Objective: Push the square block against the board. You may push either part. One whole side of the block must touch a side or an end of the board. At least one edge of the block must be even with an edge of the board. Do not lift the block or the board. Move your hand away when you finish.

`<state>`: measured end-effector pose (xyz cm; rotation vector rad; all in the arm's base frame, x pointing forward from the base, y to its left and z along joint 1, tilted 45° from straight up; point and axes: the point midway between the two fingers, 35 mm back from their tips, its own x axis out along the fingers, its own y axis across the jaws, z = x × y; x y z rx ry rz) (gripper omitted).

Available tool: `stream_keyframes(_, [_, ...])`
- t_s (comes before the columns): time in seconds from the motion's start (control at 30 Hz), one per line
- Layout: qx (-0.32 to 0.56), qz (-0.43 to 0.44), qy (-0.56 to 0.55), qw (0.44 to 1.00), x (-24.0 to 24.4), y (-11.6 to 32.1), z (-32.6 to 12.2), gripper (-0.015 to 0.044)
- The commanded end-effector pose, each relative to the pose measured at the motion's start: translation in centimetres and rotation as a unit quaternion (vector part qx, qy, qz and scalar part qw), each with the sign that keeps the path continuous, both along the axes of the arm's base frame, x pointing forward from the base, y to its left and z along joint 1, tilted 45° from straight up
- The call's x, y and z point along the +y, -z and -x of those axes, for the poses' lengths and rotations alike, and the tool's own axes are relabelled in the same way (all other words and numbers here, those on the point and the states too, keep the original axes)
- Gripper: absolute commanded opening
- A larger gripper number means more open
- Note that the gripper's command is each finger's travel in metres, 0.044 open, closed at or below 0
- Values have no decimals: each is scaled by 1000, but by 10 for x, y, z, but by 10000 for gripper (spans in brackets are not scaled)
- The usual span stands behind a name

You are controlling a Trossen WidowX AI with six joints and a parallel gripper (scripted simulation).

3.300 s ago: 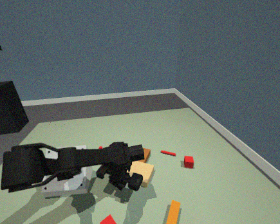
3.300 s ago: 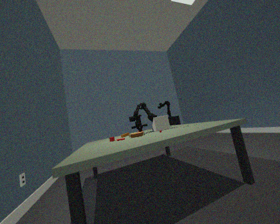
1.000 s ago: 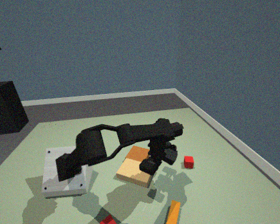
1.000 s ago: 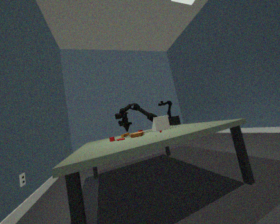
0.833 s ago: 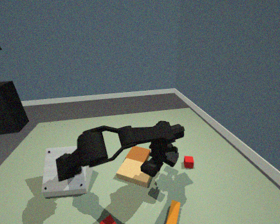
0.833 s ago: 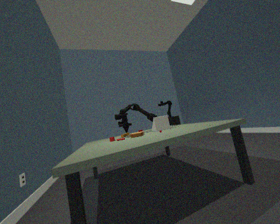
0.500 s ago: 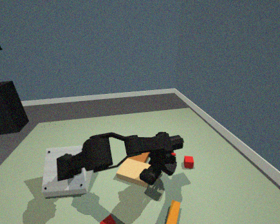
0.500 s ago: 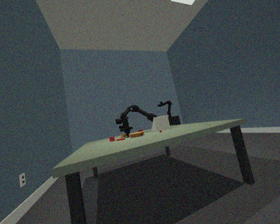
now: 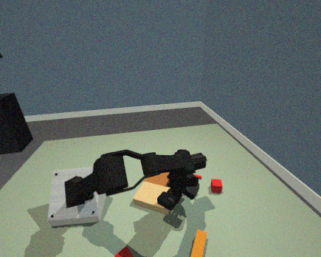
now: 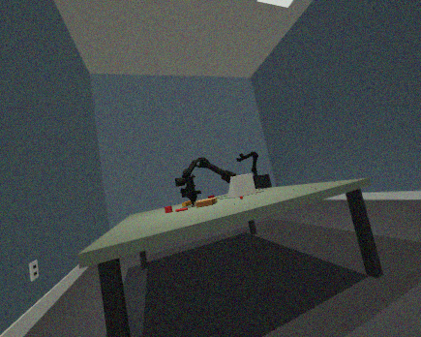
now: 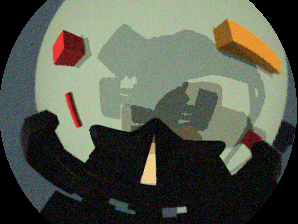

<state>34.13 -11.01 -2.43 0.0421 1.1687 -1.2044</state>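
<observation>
The light tan square block [image 9: 150, 192] lies flat on the table; a strip of it [image 11: 149, 172] shows between the finger parts in the wrist view. The darker brown board [image 9: 156, 179] [image 10: 206, 202] lies directly behind it, and their visible edges look close together or touching. The arm hides the right parts of both, so I cannot tell whether edges are even. My gripper [image 9: 179, 196] [image 10: 194, 203] [image 11: 156, 120] is shut and empty, pointing down at the block's right end, tips low near the table. Contact with either part is hidden.
A red cube [image 9: 216, 186] [image 10: 168, 209] [image 11: 67, 49] and a thin red stick [image 9: 198, 176] [image 10: 181, 209] [image 11: 73, 110] lie beyond the gripper. An orange bar [image 9: 199, 243] [image 11: 250, 46] and a red piece [image 9: 124, 252] lie toward the front. The arm stands on a white base [image 9: 59, 196] [image 10: 242, 186].
</observation>
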Motion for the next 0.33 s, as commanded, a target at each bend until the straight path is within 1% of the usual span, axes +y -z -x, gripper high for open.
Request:
stream_keyframes(0.0, [1,-2,0,1000,4,3,4,0])
stream_keyframes(0.3, [1,-2,0,1000,0,0,-1,0])
